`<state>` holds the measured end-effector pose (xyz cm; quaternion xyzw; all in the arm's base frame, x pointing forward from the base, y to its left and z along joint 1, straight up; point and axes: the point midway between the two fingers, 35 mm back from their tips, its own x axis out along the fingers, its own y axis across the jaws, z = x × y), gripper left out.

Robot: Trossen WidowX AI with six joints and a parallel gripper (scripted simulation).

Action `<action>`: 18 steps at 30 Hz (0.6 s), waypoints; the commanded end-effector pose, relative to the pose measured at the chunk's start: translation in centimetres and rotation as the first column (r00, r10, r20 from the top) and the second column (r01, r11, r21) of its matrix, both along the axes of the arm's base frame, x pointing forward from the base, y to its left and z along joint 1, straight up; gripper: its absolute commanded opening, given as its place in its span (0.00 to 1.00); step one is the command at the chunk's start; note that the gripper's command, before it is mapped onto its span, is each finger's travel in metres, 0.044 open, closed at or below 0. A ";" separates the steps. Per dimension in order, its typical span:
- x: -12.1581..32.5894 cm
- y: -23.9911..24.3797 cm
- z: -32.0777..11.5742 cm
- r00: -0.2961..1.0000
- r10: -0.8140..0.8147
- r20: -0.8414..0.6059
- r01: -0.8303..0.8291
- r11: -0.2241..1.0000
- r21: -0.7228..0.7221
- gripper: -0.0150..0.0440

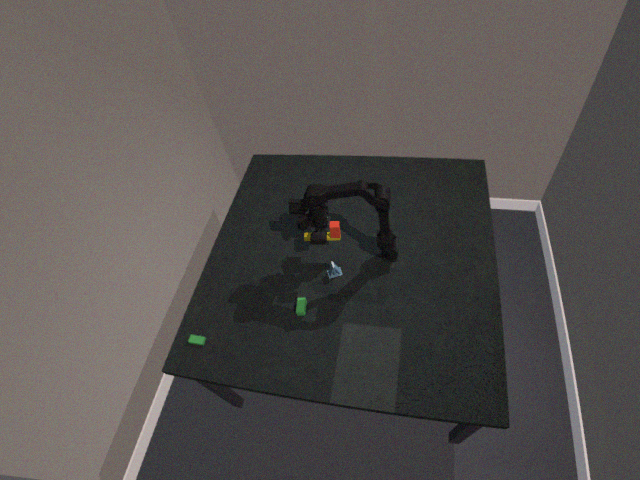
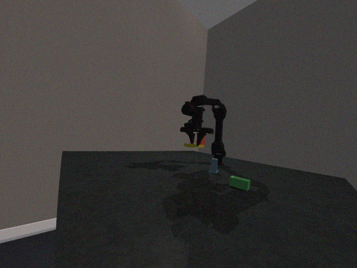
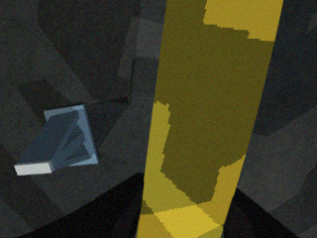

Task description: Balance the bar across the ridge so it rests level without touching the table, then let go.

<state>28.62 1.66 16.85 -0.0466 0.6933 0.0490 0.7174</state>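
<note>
Containers do not appear among the things on the dark square surface (image 1: 423, 289).

Black end effector (image 2: 195, 143) hangs above the far part of the surface, clenched on a flat yellow bar with a red block at one end (image 2: 194, 144). The bar is held level in the air, clear of the surface, and not yet over the pale blue wedge-shaped ridge (image 2: 213, 166), which stands on the surface nearer the camera and slightly right of the bar in the exterior view.

From the top, the bar (image 1: 324, 235) is mostly hidden under the end effector (image 1: 317, 236), with only its yellow tip and red end block showing; the ridge (image 1: 334, 270) lies nearer than it. A green rectangular block (image 1: 300, 305) sits nearer still, and a second green block (image 1: 196, 339) lies well apart by the near left corner, outside the exterior view.

Only the wrist view shows the bar's long yellow face (image 3: 208, 126), partly shaded, and the ridge (image 3: 62, 142) below and to its left, apart from it.
</note>
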 end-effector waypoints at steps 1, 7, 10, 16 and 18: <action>-0.2 1.6 0.0 0.999 0.042 -0.003 -0.042 0.999 -0.003 0.25; -0.6 3.9 0.1 0.994 0.107 -0.003 -0.107 0.994 -0.003 0.25; -0.8 5.1 0.1 0.990 0.139 -0.003 -0.139 0.990 -0.003 0.25; -1.5 7.3 0.1 0.980 0.199 -0.003 -0.199 0.980 -0.002 0.25; -1.7 8.0 0.1 0.976 0.219 -0.003 -0.219 0.976 -0.002 0.25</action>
